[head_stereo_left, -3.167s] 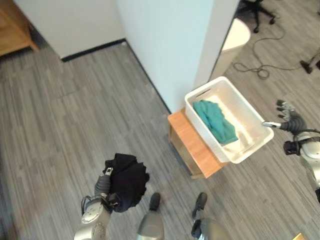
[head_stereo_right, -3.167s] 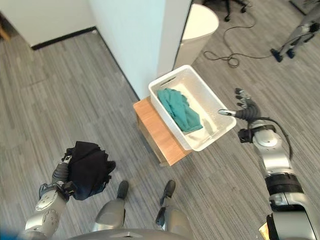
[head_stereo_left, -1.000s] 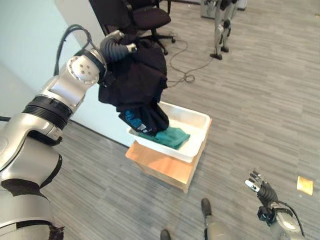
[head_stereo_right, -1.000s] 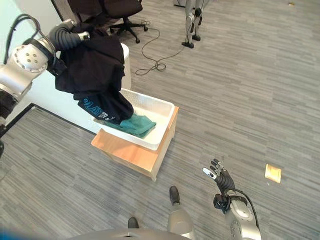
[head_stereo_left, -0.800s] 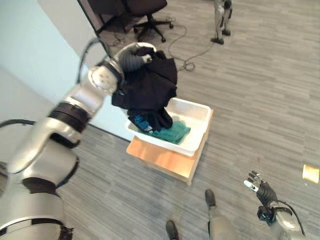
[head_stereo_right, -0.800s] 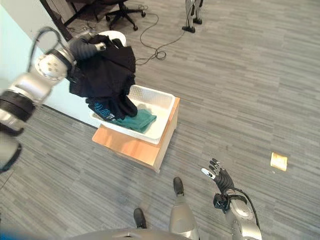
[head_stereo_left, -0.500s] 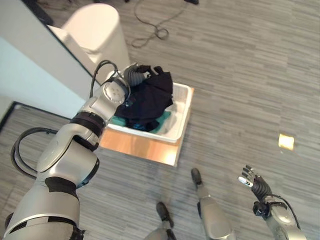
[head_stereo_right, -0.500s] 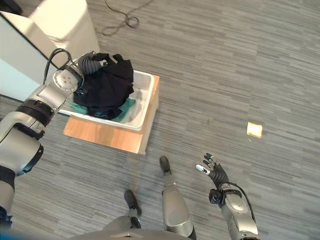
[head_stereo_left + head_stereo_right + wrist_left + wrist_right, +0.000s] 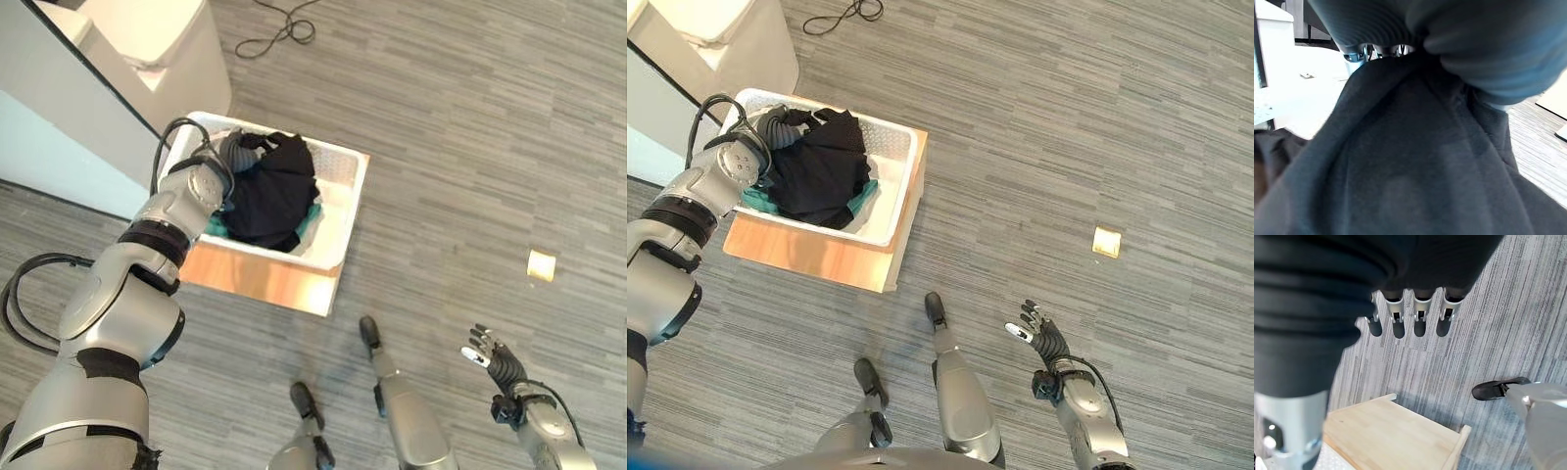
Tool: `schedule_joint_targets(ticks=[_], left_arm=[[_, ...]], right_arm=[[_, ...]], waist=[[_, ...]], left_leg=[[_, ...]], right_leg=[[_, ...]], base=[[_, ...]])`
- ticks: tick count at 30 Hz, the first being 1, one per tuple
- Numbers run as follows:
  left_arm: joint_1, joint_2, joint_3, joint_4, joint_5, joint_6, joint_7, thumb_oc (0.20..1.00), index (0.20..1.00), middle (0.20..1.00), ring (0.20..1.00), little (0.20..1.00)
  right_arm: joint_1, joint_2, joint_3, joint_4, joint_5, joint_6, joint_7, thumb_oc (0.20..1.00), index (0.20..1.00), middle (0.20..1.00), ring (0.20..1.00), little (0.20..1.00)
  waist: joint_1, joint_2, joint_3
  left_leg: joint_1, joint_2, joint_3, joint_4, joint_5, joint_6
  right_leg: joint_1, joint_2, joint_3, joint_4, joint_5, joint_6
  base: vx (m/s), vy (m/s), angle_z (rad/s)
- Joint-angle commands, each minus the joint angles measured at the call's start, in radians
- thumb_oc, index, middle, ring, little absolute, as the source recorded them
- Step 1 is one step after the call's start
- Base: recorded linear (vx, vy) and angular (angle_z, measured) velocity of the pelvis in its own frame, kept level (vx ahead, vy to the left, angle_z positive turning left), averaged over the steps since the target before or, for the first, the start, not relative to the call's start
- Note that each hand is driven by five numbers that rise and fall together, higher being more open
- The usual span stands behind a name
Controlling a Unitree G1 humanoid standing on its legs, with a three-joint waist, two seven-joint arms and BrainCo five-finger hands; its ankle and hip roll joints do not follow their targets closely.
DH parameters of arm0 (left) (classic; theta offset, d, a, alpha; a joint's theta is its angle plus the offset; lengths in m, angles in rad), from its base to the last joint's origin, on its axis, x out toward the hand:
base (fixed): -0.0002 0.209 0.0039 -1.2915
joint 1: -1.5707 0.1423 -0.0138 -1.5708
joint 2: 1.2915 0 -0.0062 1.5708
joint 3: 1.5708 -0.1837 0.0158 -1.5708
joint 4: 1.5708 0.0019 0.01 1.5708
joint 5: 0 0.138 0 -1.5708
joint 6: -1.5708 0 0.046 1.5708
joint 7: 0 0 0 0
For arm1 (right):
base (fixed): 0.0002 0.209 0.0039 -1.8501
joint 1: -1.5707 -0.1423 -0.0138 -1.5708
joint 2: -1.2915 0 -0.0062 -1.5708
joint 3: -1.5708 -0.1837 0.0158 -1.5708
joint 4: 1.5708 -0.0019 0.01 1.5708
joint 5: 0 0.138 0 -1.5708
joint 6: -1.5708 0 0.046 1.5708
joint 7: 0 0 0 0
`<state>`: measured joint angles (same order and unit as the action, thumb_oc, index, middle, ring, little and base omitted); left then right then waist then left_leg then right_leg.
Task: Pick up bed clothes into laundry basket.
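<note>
2 hands are at work here, and the nearer one, the right hand (image 9: 1042, 342), hangs low at the robot's side over the grey plank floor (image 9: 1097, 117), well apart from everything else, its fingers (image 9: 1419, 318) straight and spread with nothing in them. Farther out stands a low wooden stand (image 9: 813, 257), and on it rests the white laundry basket (image 9: 897, 191). Inside the basket lies a teal garment (image 9: 860, 198) with only its edges peeking out, because the black garment (image 9: 823, 171) is heaped on top of it and fills most of the tub. The left hand (image 9: 245, 152) reaches down into the far end of the basket, pressed against that black cloth; the left wrist view shows dark fabric bunched right under the hand, and the fingers are still curled into it. Beyond the basket a white wall panel (image 9: 69, 108) and a cream bin (image 9: 162, 44) stand, with a loose cable (image 9: 838, 17) on the floor past them. Judging by how things lie, the step in hand is the drop-off: the cloth is already down inside the rim. The next move probably calls for letting the fingers go slack and lifting the left arm straight up, so that no fold drags back out over the basket's edge.
</note>
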<state>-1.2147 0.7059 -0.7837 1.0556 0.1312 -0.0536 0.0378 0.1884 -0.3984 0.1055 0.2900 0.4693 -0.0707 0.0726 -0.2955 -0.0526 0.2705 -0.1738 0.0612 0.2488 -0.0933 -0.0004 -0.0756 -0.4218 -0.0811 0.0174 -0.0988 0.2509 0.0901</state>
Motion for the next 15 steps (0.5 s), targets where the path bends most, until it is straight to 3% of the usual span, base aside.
schedule_joint_targets(ticks=[1, 2, 5, 11, 14, 15], left_arm=[[-0.114, 0.029, 0.003, 0.074, 0.068, 0.017, 0.044, 0.476, 0.476, 0.476, 0.476, 0.476], [-0.121, 0.024, -0.005, 0.09, 0.09, 0.027, 0.043, 1.0, 1.0, 1.0, 1.0, 1.0], [-0.159, 0.021, -0.053, 0.106, 0.199, 0.045, 0.048, 1.0, 1.0, 1.0, 1.0, 1.0], [-0.158, 0.026, -0.078, 0.084, 0.278, 0.075, -0.001, 1.0, 1.0, 1.0, 1.0, 1.0], [-0.122, 0.043, -0.073, -0.004, 0.279, 0.073, -0.045, 1.0, 1.0, 1.0, 1.0, 1.0], [-0.084, 0.067, -0.056, -0.108, 0.252, 0.075, -0.071, 1.0, 1.0, 1.0, 1.0, 1.0]], right_arm=[[-0.017, -0.012, -0.004, -0.005, -0.012, -0.041, -0.002, 1.0, 1.0, 1.0, 1.0, 1.0], [-0.021, -0.011, 0.001, 0.002, -0.01, -0.039, -0.001, 1.0, 1.0, 1.0, 1.0, 1.0], [-0.029, -0.011, 0.015, 0.006, -0.009, -0.035, 0.003, 1.0, 1.0, 1.0, 1.0, 1.0], [-0.03, -0.021, 0.008, 0.009, -0.014, -0.024, 0.01, 1.0, 1.0, 1.0, 1.0, 1.0], [-0.035, -0.026, -0.005, -0.001, -0.022, -0.02, 0.011, 1.0, 1.0, 1.0, 1.0, 1.0], [-0.037, -0.025, -0.016, -0.003, -0.033, -0.015, 0.014, 1.0, 1.0, 1.0, 1.0, 1.0]], waist=[[0.025, -0.04, -0.015], [0.027, -0.046, -0.015], [0.029, -0.061, -0.019], [0.043, -0.073, -0.038], [0.062, -0.069, -0.049], [0.081, -0.06, -0.053]], left_leg=[[-0.016, 0.021, -0.037, 0.006, 0.055, -0.003], [-0.016, 0.022, -0.038, 0.006, 0.055, -0.003], [-0.011, 0.026, -0.035, 0.006, 0.053, -0.003], [0.01, 0.029, -0.035, 0.006, 0.044, 0.0], [0.021, 0.025, -0.044, 0.006, 0.039, 0.002], [0.036, 0.025, -0.053, 0.006, 0.029, 0.004]], right_leg=[[0.09, -0.024, 0.004, 0.014, -0.058, 0.108], [0.09, -0.022, 0.005, 0.014, -0.058, 0.108], [0.093, -0.018, 0.009, 0.013, -0.056, 0.11], [0.11, -0.016, 0.009, 0.013, -0.061, 0.11], [0.127, -0.02, 0.001, 0.014, -0.067, 0.109], [0.147, -0.023, -0.013, 0.014, -0.079, 0.109]], base=[[-0.02, -0.017, 0.04], [-0.02, -0.016, 0.04], [-0.01, -0.006, 0.03], [0.0, 0.0, 0.0], [0.02, -0.009, 0.0], [0.07, -0.054, 0.02]])
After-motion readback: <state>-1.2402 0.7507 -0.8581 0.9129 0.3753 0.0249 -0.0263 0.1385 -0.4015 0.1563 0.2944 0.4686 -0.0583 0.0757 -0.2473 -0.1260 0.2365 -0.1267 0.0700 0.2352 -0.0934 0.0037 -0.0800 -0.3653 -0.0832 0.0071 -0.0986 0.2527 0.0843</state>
